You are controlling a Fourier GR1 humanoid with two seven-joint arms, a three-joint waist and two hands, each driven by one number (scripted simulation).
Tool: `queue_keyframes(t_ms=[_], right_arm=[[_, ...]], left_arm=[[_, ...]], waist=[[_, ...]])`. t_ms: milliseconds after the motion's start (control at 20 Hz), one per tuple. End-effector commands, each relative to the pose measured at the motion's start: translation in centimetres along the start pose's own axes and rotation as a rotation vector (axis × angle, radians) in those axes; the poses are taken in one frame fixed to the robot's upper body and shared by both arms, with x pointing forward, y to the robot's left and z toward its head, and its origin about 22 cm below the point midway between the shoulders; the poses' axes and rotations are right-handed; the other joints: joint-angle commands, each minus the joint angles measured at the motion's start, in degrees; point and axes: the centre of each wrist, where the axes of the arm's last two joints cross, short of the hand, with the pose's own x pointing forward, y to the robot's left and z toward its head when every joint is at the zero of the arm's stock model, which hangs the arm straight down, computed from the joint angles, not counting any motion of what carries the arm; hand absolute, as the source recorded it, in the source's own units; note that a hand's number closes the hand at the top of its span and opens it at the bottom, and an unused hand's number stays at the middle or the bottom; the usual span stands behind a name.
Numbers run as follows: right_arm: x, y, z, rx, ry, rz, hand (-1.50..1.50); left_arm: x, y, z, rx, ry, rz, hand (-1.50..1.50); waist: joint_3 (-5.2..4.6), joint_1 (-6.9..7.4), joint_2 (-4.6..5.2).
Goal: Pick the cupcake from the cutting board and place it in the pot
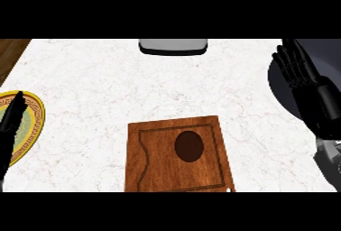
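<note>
Right hand [296, 63] hangs up and to the right of the cutting board [153, 158], fingers straight and holding nothing, above the dark pot [276, 85]. At the board's middle the cupcake [188, 145] shows as a dark brown oval. Left of the board, the left hand [10, 131] rests with fingers straight over a yellow-rimmed plate [32, 130].

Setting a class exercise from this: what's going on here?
Neither robot hand holds anything. The right robot hand, open, is over the dark pot at the right edge of the counter; the left robot hand rests over a plate at the left. A dark brown oval, possibly the cupcake, lies on the cutting board.
</note>
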Motion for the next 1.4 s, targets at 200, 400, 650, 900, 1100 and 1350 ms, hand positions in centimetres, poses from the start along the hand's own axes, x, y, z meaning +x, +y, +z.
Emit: queue_keyframes(t_ms=[200,400,650,900,1100,1350], right_arm=[[-7.1,1.2,7.2,-0.26,0.591,0.021,1.5],[-6.2,-2.5,7.9,-0.332,0.333,0.625,-1.5],[-5.6,6.0,13.6,-0.403,0.237,0.561,-1.5],[-2.8,8.0,14.0,-0.281,0.375,0.644,-1.5],[0.2,9.0,11.4,-0.193,0.469,0.693,-1.5],[2.9,10.7,6.8,-0.016,0.593,0.739,-1.5]], left_arm=[[-1.7,-0.3,1.1,0.016,0.172,0.061,0.0],[-3.2,-1.5,2.6,-0.002,0.27,0.108,0.0],[-1.3,-2.0,0.3,-0.016,0.268,0.137,0.0],[-0.8,-3.0,-0.1,-0.05,0.254,0.136,0.0],[-0.1,-2.4,-1.1,-0.041,0.233,0.128,0.0],[-0.1,-3.9,-0.4,-0.075,0.226,0.148,0.0]], waist=[[1.4,-1.65,-0.04],[0.85,-3.51,-1.03],[1.35,-2.67,-0.55],[1.27,-0.85,-0.17],[1.27,-0.22,-0.07],[1.32,1.43,0.12]])
